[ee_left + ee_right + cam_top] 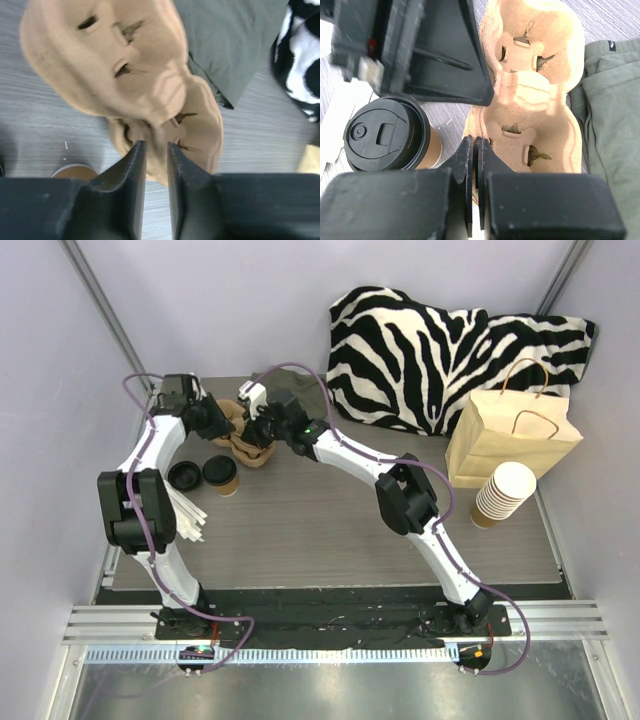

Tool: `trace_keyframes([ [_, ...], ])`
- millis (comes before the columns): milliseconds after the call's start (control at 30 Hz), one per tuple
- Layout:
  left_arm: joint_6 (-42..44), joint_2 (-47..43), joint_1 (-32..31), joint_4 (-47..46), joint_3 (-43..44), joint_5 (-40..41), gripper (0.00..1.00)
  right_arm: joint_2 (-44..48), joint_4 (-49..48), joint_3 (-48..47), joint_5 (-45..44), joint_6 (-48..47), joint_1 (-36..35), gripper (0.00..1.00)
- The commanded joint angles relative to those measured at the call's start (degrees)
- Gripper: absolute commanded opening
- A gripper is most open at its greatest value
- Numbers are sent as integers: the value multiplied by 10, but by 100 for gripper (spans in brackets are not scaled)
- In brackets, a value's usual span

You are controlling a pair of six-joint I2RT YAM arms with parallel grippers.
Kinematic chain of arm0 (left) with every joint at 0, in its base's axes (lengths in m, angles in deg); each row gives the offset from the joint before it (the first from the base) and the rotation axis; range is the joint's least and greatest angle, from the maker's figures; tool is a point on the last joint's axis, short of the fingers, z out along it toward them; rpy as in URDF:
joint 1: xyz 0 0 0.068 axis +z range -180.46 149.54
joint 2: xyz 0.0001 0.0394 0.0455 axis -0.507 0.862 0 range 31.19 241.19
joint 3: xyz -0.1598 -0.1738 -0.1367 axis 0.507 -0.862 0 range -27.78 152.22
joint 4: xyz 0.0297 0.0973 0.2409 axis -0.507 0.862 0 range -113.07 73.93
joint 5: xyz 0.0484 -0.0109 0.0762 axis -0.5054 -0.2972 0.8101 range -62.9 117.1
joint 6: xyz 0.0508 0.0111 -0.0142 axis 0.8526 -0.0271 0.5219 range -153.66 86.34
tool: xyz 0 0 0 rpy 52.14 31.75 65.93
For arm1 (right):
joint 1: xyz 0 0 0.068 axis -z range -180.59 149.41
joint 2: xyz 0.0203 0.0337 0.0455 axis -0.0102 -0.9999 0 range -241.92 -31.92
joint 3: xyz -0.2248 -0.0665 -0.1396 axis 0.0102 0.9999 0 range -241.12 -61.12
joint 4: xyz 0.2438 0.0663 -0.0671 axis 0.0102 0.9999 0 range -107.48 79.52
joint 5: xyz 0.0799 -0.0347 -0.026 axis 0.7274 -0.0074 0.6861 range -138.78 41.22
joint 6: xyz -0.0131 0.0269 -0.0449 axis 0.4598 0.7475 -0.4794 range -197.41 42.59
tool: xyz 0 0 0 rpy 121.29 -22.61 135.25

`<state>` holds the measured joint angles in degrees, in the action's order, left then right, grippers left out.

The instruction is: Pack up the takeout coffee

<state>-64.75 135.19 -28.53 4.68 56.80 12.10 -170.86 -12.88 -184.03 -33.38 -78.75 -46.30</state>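
Note:
The takeout coffee (220,473), a small brown paper cup with a black lid, stands upright on the table; the right wrist view shows it (385,135) just left of the fingers. Tan pulp cup carriers (248,445) lie behind it. My right gripper (474,141) is shut on the near rim of a carrier (535,95). My left gripper (156,144) is open a narrow way, its tips at the edge of a carrier (200,125), with another carrier (105,55) blurred above. Both grippers (222,422) (260,430) meet over the carriers.
A loose black lid (184,476) lies left of the cup, with white sticks (188,515) nearer. A kraft paper bag (510,435) and a stack of lidless cups (503,495) stand at the right. A zebra cloth (440,350) lies behind, and a grey-green cloth (610,125) beside the carriers.

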Motion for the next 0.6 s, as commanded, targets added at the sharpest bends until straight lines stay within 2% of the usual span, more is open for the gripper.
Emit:
trace_keyframes([
  [0, -78, -28, 39, -80, -30, -103, 39, 4, -29, -21, -9, 5, -3, 1],
  [33, -85, -24, 45, -88, -33, -112, 44, 5, -31, -18, -10, 6, -3, 1],
  [133, -108, -25, 47, -117, -45, -143, 49, 8, -35, -16, -7, 6, -3, 1],
  [300, -140, -39, 48, -172, -68, -167, 49, 8, -38, -16, -4, 6, -4, 1],
  [567, -154, -24, 48, -176, -70, -180, 48, 8, -42, -15, -5, 9, -4, 1],
])
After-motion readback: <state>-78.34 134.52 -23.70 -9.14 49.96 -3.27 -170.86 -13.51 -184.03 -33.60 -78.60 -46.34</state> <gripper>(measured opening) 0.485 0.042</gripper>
